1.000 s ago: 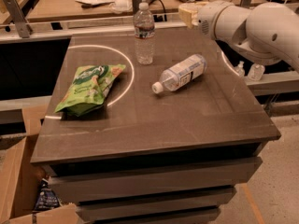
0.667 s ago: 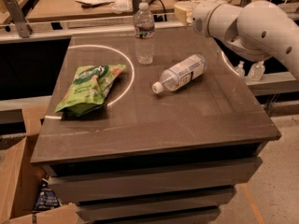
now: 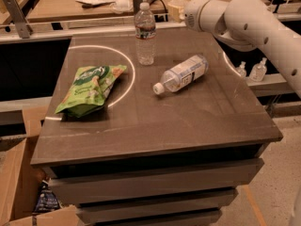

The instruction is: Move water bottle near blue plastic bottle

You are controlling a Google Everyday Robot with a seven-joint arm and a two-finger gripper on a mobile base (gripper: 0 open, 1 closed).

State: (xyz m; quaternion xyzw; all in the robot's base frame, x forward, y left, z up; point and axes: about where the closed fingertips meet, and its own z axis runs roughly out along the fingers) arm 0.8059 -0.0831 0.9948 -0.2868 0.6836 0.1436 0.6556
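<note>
Claw [image 3: 184, 12]: at the end of the white arm, raised above the far right part of the table [image 3: 197, 121], behind both bottles and to the right of the water bottle; I cannot tell how far it is open, and nothing is visibly in its hold.

Water bottle [image 3: 145, 32]: upright near the far edge of the table, to the left of the claw and apart from it; untouched, by my judgement, so the grasp is not yet made.

Blue plastic bottle [image 3: 182, 73]: lying on its side, cap pointing toward the near left; in front of and to the right of the water bottle, close but not touching.

Green snack bag [image 3: 91, 87]: on the left side, lying across a white ring [image 3: 131, 74] marked on the table; well clear of the route.

Risks noted:
- the water bottle is tall and slim; a contact high on it, or an off-centre approach, would likely topple it or push it off the far edge;
- the blue plastic bottle, being on its side, may roll if nudged by the arm or by the carried bottle on set-down;
- the gap between the bottles is small; I judge a short, low move sufficient, and an overshoot the main cause of collision.
</note>
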